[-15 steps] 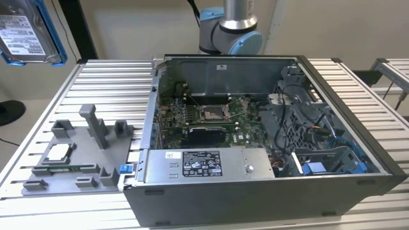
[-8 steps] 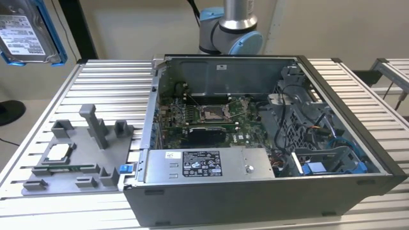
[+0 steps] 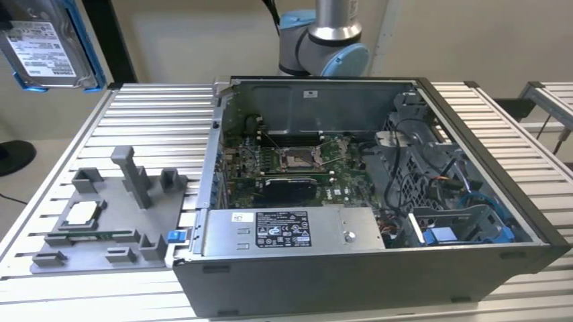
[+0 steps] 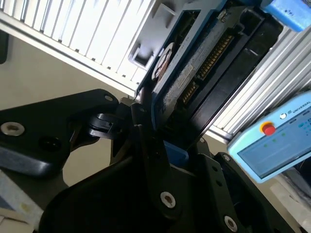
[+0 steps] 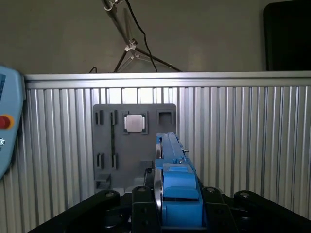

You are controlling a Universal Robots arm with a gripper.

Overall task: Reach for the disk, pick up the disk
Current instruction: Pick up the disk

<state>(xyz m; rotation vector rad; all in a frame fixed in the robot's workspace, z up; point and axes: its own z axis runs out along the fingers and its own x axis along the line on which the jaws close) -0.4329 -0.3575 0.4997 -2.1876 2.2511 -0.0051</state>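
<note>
Table point(image 3: 501, 121): slatted, carrying an open case point(image 3: 358, 282) across its middle and a grey plate point(image 3: 112, 215) at the near corner on the exterior view's left.

Disk point(image 3: 47, 47): off the table altogether, aloft beyond the far corner on the exterior view's left, label side towards that camera. In both wrist views it stands edge-on in the gripper point(image 5: 176, 206) (blue bracket uppermost in the first).

Jaws: closed on the disk, one on each flat face.

Chip point(image 3: 80, 212): seated on the plate, untouched.

Finding: reach done, and pick-up judged complete or nearly so. Any further move calls for a firm, unslackened grip and clearance from the plate's posts.
</note>
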